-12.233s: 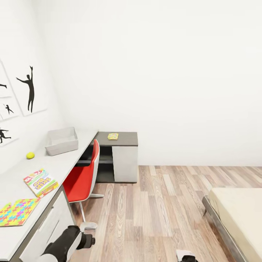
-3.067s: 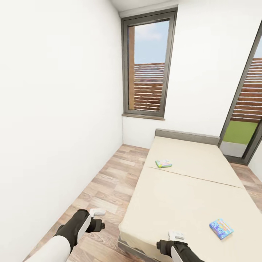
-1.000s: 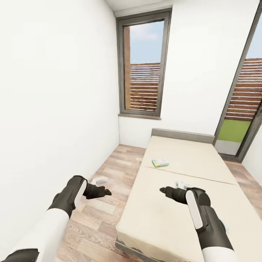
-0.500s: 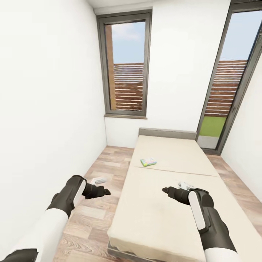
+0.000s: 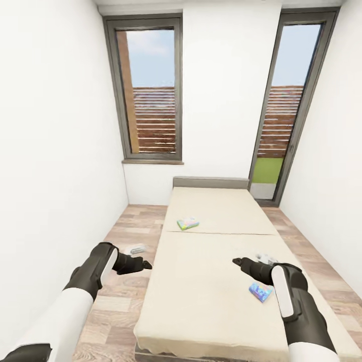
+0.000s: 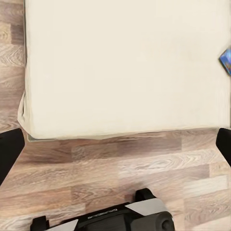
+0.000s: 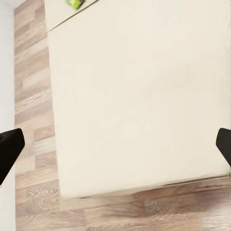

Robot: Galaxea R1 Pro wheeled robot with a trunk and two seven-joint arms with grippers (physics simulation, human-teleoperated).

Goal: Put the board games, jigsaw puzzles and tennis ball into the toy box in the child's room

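Observation:
The bed (image 5: 211, 301) with its bare beige mattress lies straight ahead. A white board game with a green edge (image 5: 187, 223) rests near the mattress's middle seam. A smaller blue board game (image 5: 261, 291) lies on the near right part, just beside my right forearm. My left gripper (image 5: 141, 256) hangs open over the floor left of the bed. My right gripper (image 5: 251, 259) hovers open above the mattress. A corner of the blue board game (image 6: 226, 58) is in the left wrist view, the green-edged game (image 7: 74, 4) in the right wrist view. The table, toy box, jigsaw puzzles and tennis ball are out of view.
White walls close in on both sides. A dark-framed window (image 5: 151, 90) and a tall glass door (image 5: 286, 100) stand behind the low headboard (image 5: 211, 182). Strips of wood-plank floor (image 5: 125, 236) run along each side of the bed. My base (image 6: 120, 219) stands at the bed's foot.
The view has swung right, so the bed now sits centred and the blue board game shows beside my right forearm. Both arms hold about the same raised pose.

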